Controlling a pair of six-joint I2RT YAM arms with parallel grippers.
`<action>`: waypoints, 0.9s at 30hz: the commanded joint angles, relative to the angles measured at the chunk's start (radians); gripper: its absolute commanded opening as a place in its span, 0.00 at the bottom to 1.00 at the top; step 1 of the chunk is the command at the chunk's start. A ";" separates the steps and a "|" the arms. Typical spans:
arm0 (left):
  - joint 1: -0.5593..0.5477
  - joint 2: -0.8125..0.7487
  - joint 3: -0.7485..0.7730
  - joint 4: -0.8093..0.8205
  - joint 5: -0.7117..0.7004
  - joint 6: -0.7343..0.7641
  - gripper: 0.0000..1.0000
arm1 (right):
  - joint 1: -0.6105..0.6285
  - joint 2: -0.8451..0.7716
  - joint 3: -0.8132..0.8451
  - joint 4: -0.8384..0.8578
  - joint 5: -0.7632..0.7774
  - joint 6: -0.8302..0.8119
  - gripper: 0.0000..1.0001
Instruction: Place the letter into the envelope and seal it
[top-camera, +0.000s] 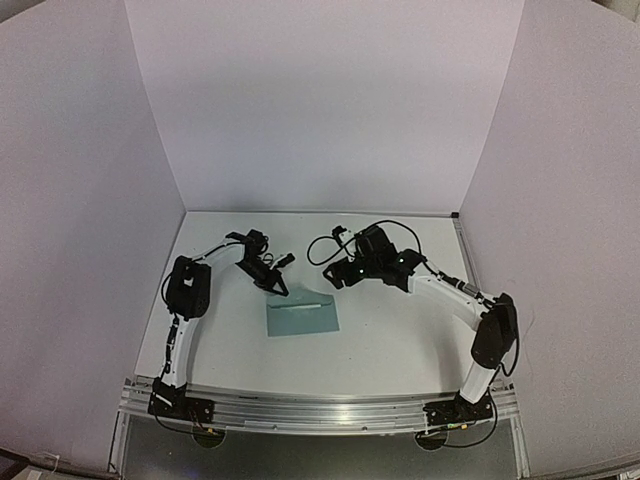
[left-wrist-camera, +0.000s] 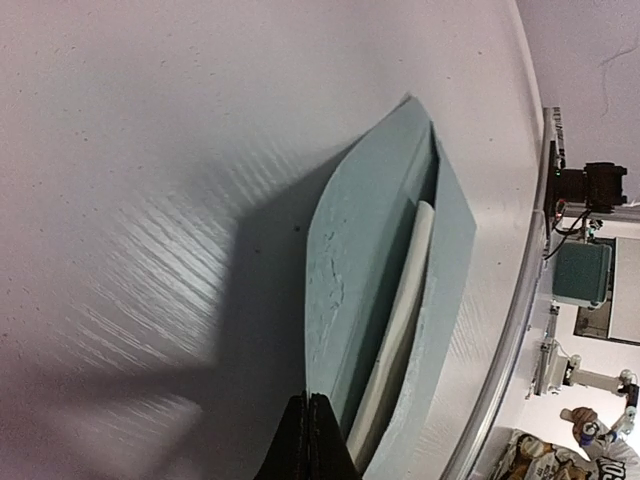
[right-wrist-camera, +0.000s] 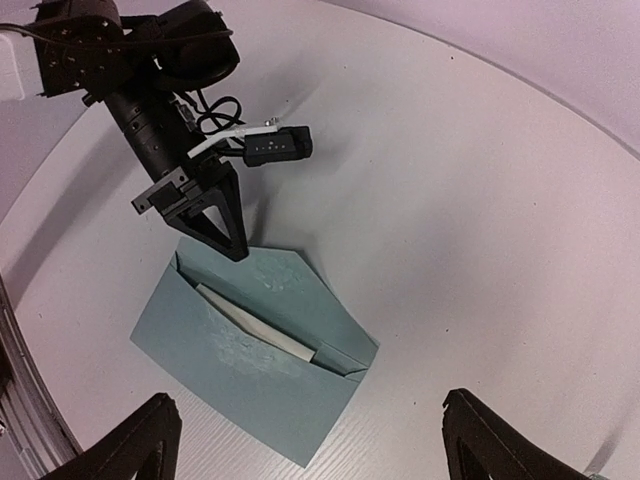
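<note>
matt teal paper envelope (right-wrist-camera: 250, 390), pale paper letter (right-wrist-camera: 256, 323), smooth matt white table (right-wrist-camera: 450, 200).

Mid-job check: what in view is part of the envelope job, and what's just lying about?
Job:
envelope, flap open
letter, tucked in its pocket
left gripper, jaws shut, tip at the flap
right gripper, jaws open

Not job:
green box beyond the table
backdrop walls

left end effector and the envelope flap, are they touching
Touching. In the left wrist view the shut left end effector meets the tip of the envelope flap, which rises right up to it; the right wrist view agrees.
</note>
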 joint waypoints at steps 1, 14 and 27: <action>-0.015 0.022 0.052 -0.027 -0.094 0.069 0.00 | -0.003 0.021 -0.012 0.005 0.013 0.024 0.88; -0.020 -0.019 0.075 0.020 -0.125 0.079 0.42 | -0.106 0.038 0.035 -0.214 0.342 0.201 0.89; -0.019 -0.277 0.069 0.050 -0.090 0.079 0.78 | -0.390 0.264 0.258 -0.639 0.361 0.251 0.88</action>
